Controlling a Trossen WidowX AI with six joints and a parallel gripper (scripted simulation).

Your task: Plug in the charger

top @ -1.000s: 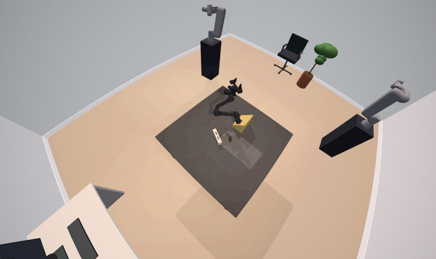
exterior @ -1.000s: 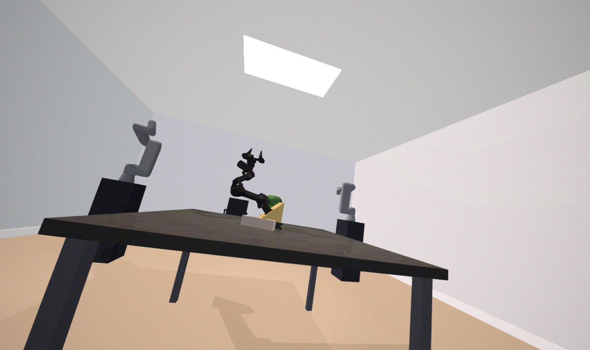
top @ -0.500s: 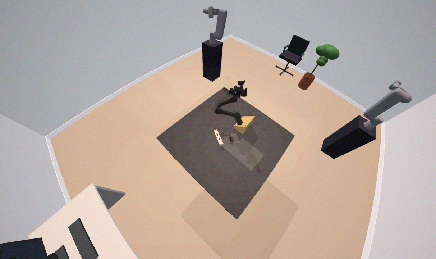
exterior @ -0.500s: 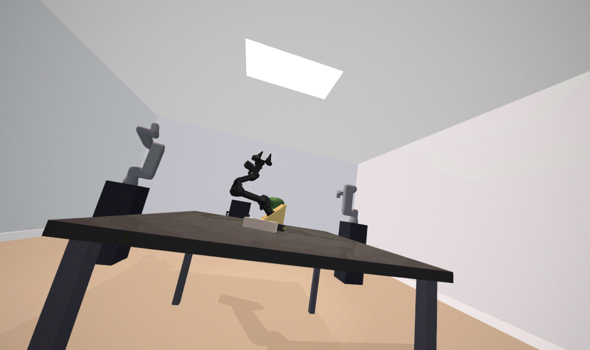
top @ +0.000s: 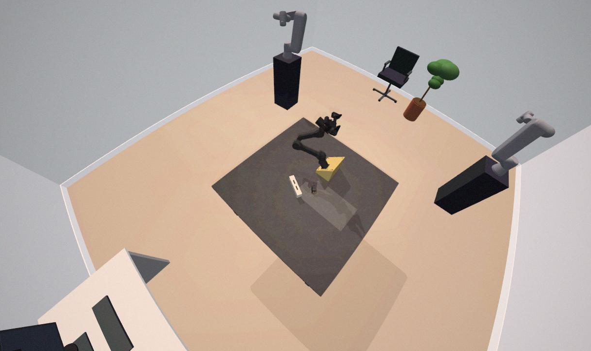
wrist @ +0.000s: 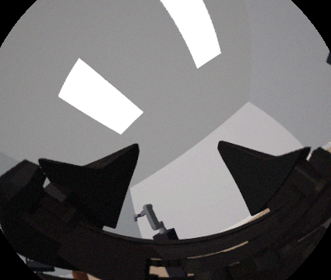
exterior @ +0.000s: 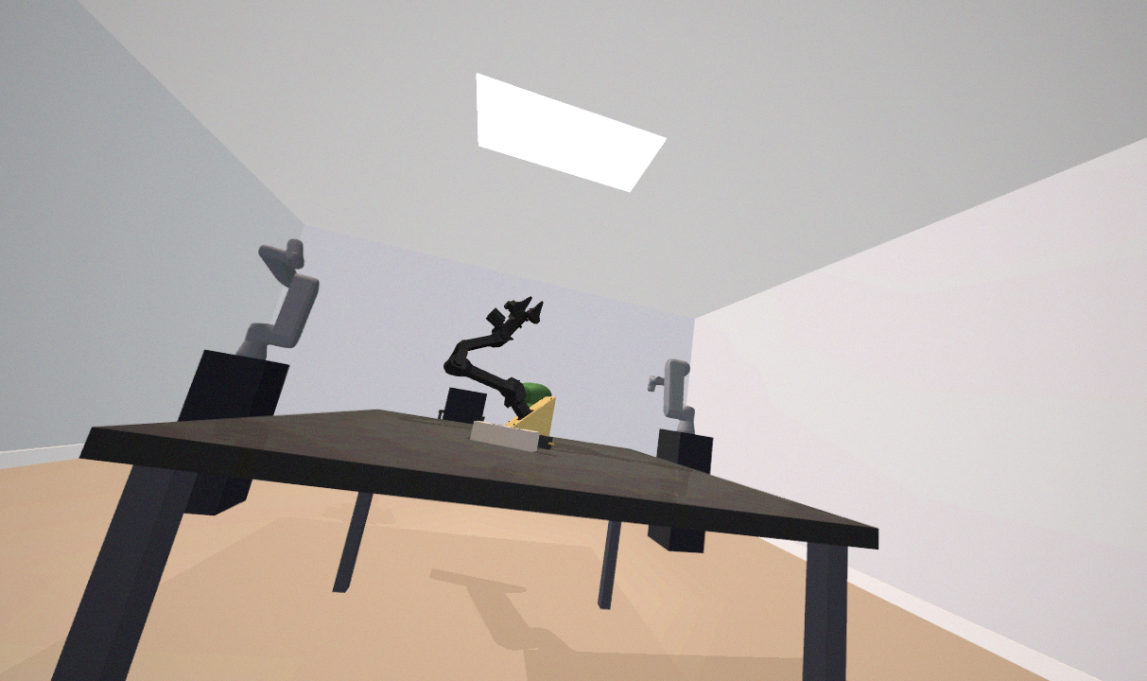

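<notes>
The power strip [top: 295,186] [exterior: 504,436] is a white bar with dark outlets on its top, lying on the dark table [top: 262,218] [exterior: 322,462]. The small dark charger [top: 314,189] [exterior: 546,442] lies on the table beside the strip, on the side toward the yellow base; yellowish prongs show at its end in the top view. My gripper [top: 340,122] [exterior: 534,306] [wrist: 180,146] is open and empty. It is raised high above the table, well away from charger and strip, and its fingers point upward. The wrist view shows ceiling and walls between the fingertips, neither charger nor strip.
The arm stands on a yellow wedge base [top: 330,169] [exterior: 544,414] close to the charger. Beyond the table are two grey arms on black pedestals [top: 286,83] [top: 471,185], a chair [top: 403,65], a potted plant [top: 414,108] and a white desk [top: 109,279].
</notes>
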